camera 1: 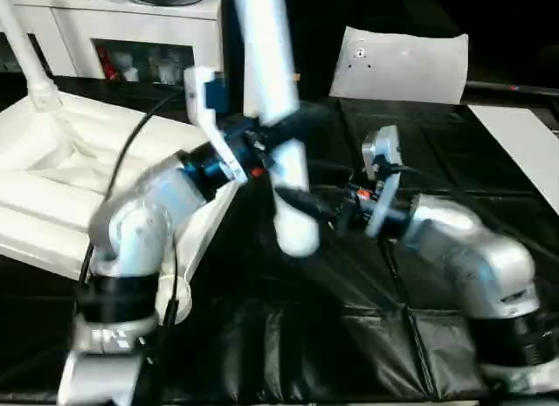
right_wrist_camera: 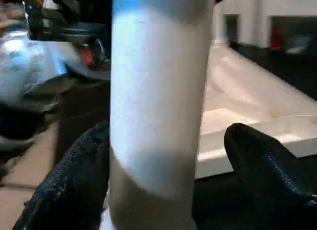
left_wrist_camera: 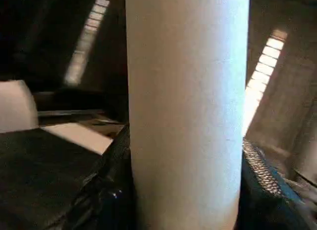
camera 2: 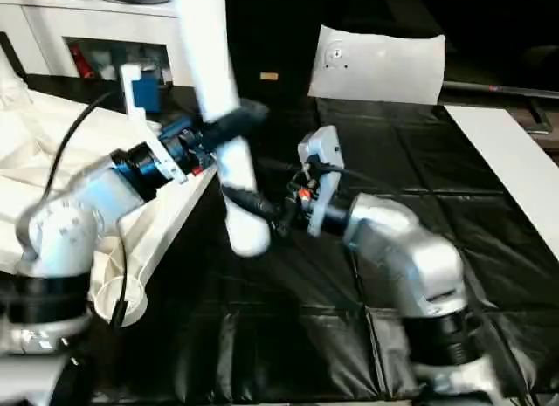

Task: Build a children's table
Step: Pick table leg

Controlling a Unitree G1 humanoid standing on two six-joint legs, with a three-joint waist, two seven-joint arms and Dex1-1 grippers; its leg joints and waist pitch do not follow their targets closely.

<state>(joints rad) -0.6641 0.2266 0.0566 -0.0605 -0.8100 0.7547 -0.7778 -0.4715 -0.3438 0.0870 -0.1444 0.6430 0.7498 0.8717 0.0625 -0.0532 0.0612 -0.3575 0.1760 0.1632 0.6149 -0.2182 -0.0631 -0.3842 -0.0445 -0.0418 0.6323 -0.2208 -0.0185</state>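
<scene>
Two grippers met at one white tube leg [camera 1: 278, 118] above the black mat [camera 1: 349, 336]. The leg stood nearly upright, leaning slightly, its rounded lower end [camera 1: 298, 236] held clear of the mat and its upper part running out of the head views. The left gripper [camera 1: 278, 134] reached in from the robot's left and was clamped on the leg partway up; in the left wrist view the leg [left_wrist_camera: 187, 111] sat wedged between the two black fingers [left_wrist_camera: 265, 190], which touched it on both sides. The right gripper [camera 1: 301, 205] approached from the robot's right, lower on the same leg. In the right wrist view one finger [right_wrist_camera: 69, 185] lay against the leg [right_wrist_camera: 156, 111] while the other finger [right_wrist_camera: 267, 170] appeared to stand apart from it, so the right fingers were spread about the leg rather than closed; contact on the far side could not be judged with certainty.

The white tabletop [camera 1: 52, 196] lay upside down on the mat at the robot's left, ribbed underside up, with another leg [camera 1: 26, 57] standing in a far corner socket. A near corner socket [camera 2: 112, 303] lay open beside the left forearm. A flat white sheet [camera 1: 402, 65] with a small hole lay beyond the grippers, and a white cabinet [camera 1: 131, 30] stood behind the tabletop.
</scene>
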